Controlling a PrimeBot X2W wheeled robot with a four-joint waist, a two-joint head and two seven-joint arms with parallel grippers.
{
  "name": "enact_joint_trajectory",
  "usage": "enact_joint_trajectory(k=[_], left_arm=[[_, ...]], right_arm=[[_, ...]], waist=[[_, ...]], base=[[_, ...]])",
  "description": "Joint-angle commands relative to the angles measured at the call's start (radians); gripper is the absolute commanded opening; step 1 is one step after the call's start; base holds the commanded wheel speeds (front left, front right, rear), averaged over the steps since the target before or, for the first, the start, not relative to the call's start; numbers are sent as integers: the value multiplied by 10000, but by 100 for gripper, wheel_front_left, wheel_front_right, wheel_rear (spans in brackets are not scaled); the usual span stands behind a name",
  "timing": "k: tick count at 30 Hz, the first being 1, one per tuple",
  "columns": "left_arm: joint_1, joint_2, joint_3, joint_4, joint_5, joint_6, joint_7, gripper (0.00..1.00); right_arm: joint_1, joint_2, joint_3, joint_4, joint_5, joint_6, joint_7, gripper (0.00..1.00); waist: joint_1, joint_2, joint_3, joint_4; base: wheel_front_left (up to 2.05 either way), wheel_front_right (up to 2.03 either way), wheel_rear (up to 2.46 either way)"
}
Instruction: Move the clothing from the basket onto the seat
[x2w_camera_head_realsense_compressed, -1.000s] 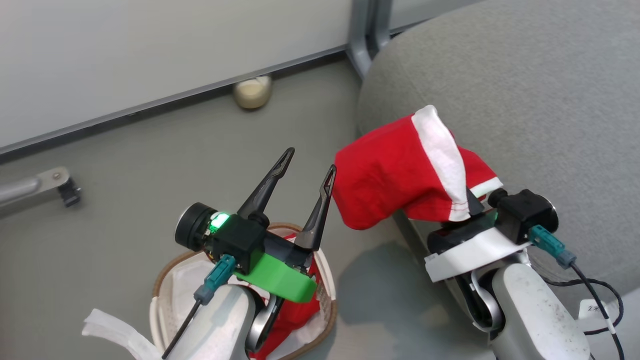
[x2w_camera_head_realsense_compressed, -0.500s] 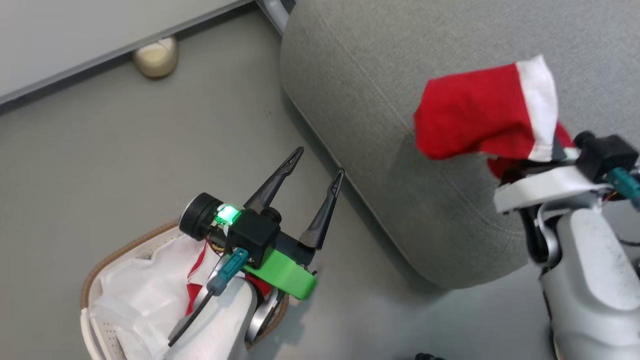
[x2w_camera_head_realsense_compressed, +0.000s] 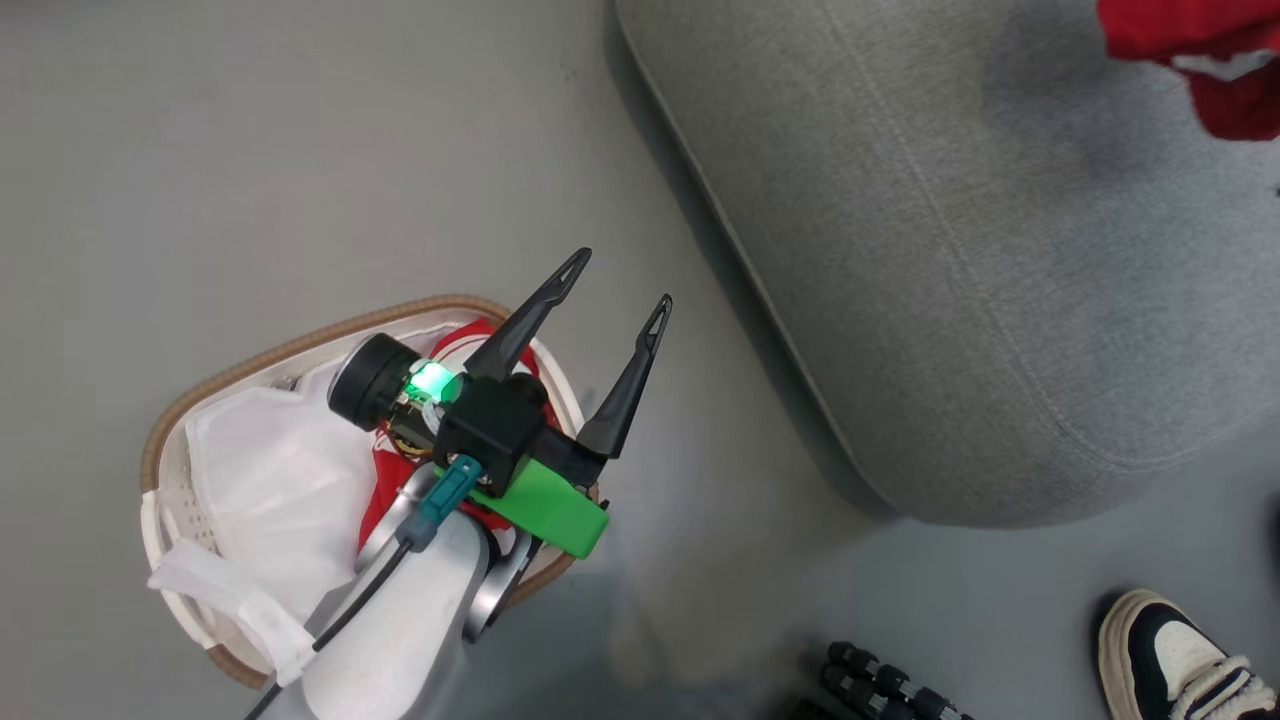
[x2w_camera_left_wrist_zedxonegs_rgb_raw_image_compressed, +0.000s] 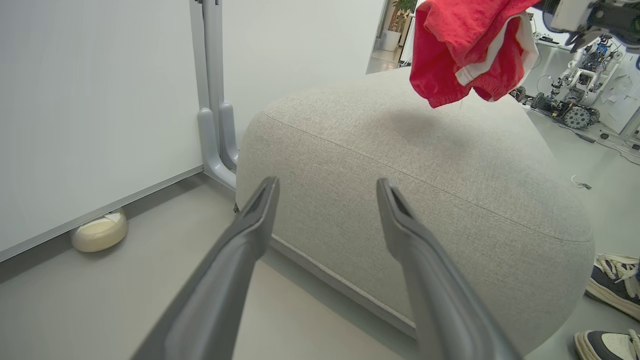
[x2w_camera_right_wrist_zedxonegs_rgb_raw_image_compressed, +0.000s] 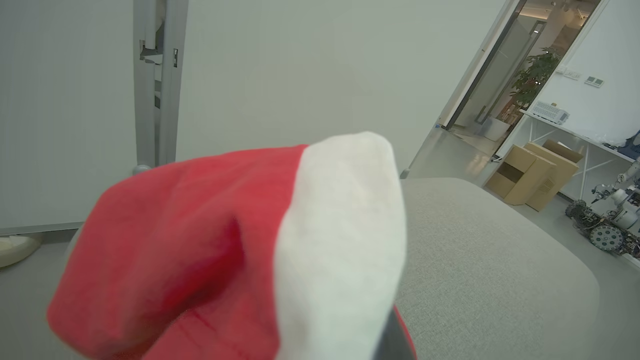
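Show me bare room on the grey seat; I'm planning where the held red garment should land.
The seat is bare across its visible top, from its rounded edge facing the left gripper to under the hanging red garment. Crowded: the basket, with its white liner and second garment, and the floor by the shoe.

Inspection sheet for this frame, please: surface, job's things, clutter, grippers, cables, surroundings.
Surface: grey floor; nothing lies on visible seat.
Job's things: held garment hangs above seat; second garment in basket, beside white liner.
Clutter: shoe on floor; cream round object at wall base.
Grippers: left gripper open, holding nothing, above basket; right gripper shut on held garment.
Cables: black cable with teal plug on left wrist.
Surroundings: white wall, grey post, cardboard boxes, other robots.
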Motion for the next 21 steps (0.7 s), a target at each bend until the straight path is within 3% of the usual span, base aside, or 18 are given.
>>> enact_joint_trajectory(k=[1, 6, 7, 8, 9, 21], left_arm=[[-237, 83, 86, -56, 84, -22, 7, 100], [-300, 22, 148, -111, 144, -21, 8, 100], [-278, 1, 199, -127, 157, -21, 8, 100], [-243, -6, 248, -136, 187, -21, 8, 100], [-203, -3, 302, -129, 202, -21, 8, 100], [289, -230, 1071, -113, 261, -21, 8, 100]], right_arm=[[-321, -172, -148, 151, -260, -12, -21, 0], [-843, -366, -997, 903, -828, -12, -22, 0], [-854, -358, -1112, 998, -921, -10, -22, 17], [-825, -316, -1221, 1068, -1064, -12, -22, 62], [-730, -245, -1252, 1142, -1131, -10, -22, 100], [1955, 870, -1986, 402, -1093, -12, -22, 100]], waist=[[0, -1, 856, 822], [0, -1, 1132, 1176], [0, -1, 1156, 1220], [0, -1, 1175, 1256], [0, -1, 1179, 1275], [0, -1, 298, 1242]], base=[[0, 0, 0], [0, 0, 0], [0, 0, 0], [0, 0, 0], [0, 0, 0], [0, 0, 0]])
